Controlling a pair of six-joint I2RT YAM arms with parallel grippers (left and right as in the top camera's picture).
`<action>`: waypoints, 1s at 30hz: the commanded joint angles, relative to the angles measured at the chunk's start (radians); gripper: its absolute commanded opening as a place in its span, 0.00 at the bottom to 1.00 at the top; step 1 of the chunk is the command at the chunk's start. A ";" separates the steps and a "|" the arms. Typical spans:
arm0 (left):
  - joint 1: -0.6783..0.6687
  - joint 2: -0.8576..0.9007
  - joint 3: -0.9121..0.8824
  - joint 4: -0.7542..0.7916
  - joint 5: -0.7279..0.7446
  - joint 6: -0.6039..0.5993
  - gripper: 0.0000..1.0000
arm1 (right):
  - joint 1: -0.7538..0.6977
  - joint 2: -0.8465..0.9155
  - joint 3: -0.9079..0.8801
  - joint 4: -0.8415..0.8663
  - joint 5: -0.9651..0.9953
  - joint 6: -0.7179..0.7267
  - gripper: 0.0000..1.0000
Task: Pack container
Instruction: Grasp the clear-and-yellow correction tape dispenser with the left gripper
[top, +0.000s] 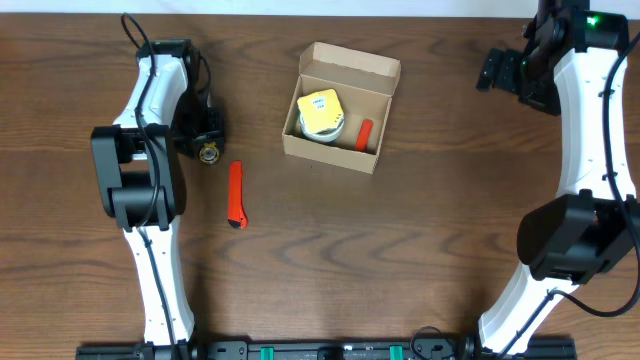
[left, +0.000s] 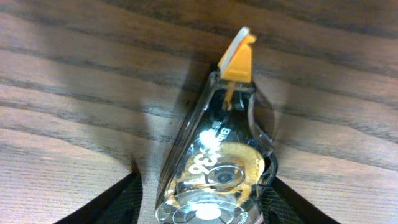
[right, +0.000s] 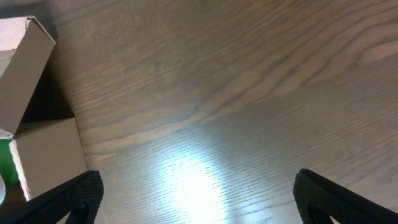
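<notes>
Container (top: 330, 152) opens upward, long axis across your counter (top: 400, 250), slightly skewed; interior partly shadowed. Left hand (left: 204, 182) straddles a dispenser (left: 217, 143), grip unclear; right hand (right: 198, 180) gapes.

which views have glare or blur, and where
Overhead: evenly lit and sharp, with faint shadows. Left wrist: bright glints on the clear tape dispenser, and its near end is soft. Right wrist: a broad white glare patch on the table, and the container at the left edge is in focus.
</notes>
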 joint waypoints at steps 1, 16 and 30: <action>-0.015 0.046 -0.007 0.030 0.026 0.038 0.53 | -0.001 0.006 -0.003 0.002 0.000 0.013 0.99; -0.021 0.046 -0.007 0.026 0.043 0.044 0.27 | -0.001 0.006 -0.003 -0.002 0.000 0.013 0.99; -0.025 0.010 0.158 -0.121 -0.016 0.029 0.06 | -0.001 0.006 -0.003 -0.002 0.000 0.013 0.99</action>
